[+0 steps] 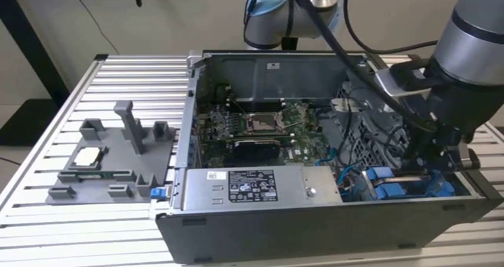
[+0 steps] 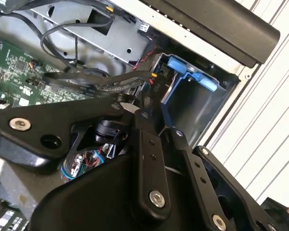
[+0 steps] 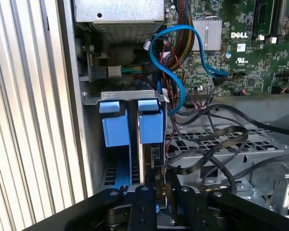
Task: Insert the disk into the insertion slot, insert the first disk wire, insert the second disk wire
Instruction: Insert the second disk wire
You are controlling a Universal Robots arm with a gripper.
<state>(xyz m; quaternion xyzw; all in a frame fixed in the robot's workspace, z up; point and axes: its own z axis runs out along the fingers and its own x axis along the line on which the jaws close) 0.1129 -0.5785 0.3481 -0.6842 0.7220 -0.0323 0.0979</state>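
The pincer (image 3: 156,192) reaches down into the corner of the computer case (image 1: 315,231) next to the power supply (image 1: 252,187), and its jaws are closed on the edge of the disk (image 3: 149,154). The disk stands on its thin edge, which is how the narrow bay takes it: the slot (image 3: 113,178) is an upright grey sheet-metal pocket against the case wall, so the drive has to go in like a book onto a shelf. In the first wrist view the blue carrier tabs (image 3: 130,122) sit at the end of the slot nearest the power supply, and the disk appears partly or wholly inside the bay; how deep it has seated I cannot tell.

A blue cable (image 3: 176,62) loops from the motherboard (image 3: 241,43) towards the disk's end, with black cables (image 3: 207,139) draped beside the slot over the drive cage. No cable is visibly plugged into the disk.

The case lies open on the slatted desk (image 1: 47,208).
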